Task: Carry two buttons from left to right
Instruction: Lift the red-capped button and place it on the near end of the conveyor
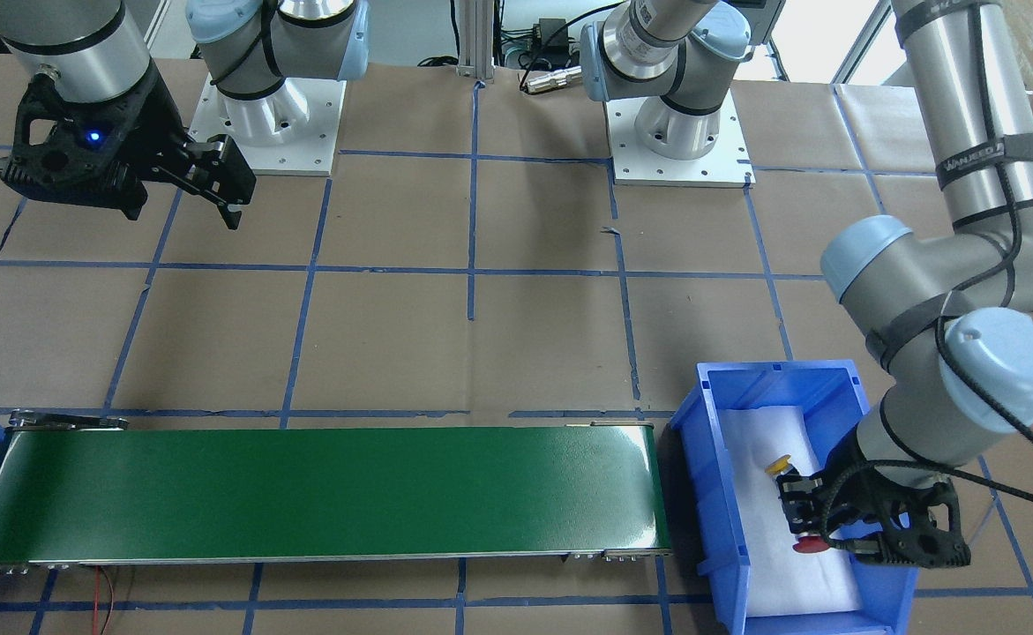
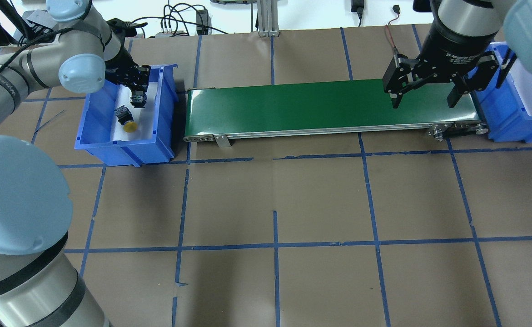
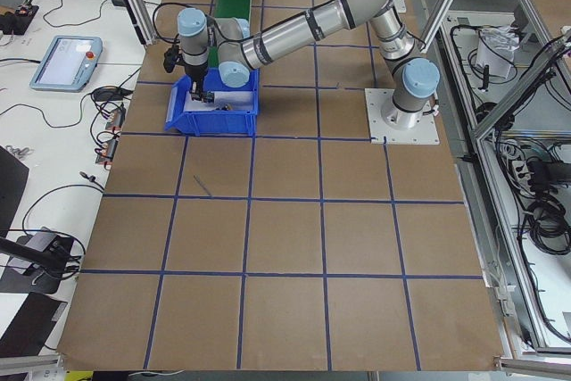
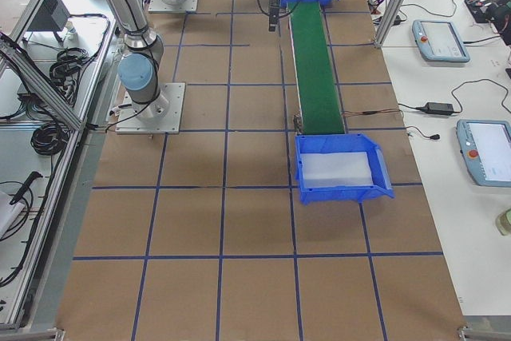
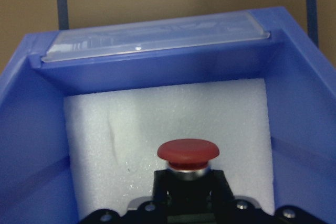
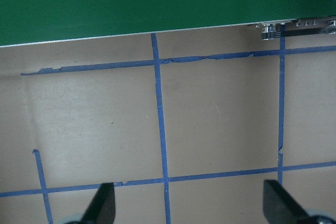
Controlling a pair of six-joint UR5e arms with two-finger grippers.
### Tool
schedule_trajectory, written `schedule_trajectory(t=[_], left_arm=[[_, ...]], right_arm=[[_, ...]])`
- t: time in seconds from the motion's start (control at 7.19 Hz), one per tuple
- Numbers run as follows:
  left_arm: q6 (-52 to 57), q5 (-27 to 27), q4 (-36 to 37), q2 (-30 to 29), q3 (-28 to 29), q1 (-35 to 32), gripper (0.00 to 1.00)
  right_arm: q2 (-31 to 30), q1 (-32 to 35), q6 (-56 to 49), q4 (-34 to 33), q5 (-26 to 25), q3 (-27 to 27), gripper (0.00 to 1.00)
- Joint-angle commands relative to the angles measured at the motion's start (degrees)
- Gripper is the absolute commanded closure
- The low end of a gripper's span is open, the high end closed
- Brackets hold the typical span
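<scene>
The red mushroom-cap button (image 5: 188,152) sits between my left gripper's fingers, low over the white foam of the left blue bin (image 5: 157,66). My left gripper (image 1: 803,520) is shut on its black barrel, and the red cap (image 1: 809,546) sticks out beyond the fingers. The yellow-cap button (image 1: 779,465) lies loose on the foam just beside that gripper; it also shows in the overhead view (image 2: 129,127). My right gripper (image 2: 424,95) is open and empty, high above the table beside the green conveyor belt (image 2: 315,104); its spread fingertips (image 6: 102,203) show over bare table.
The conveyor belt (image 1: 304,485) runs between the left bin (image 2: 125,154) and a second blue bin (image 2: 511,122) with white foam at its right end. Brown table paper with blue tape lines surrounds them. Both arm bases (image 1: 269,132) stand on white plates.
</scene>
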Motion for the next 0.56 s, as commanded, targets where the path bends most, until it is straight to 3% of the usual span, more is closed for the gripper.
schedule_trajectory(t=[0.0, 0.42], left_arm=[[-4.7, -0.4, -8.0, 8.3, 0.0, -1.2, 0.79], [-18.0, -0.4, -8.6, 10.3, 0.3, -11.9, 0.79]], right_arm=[[0.0, 0.0, 0.0, 0.0, 0.0, 0.1, 0.0], [0.0, 0.0, 0.0, 0.0, 0.0, 0.1, 0.0]])
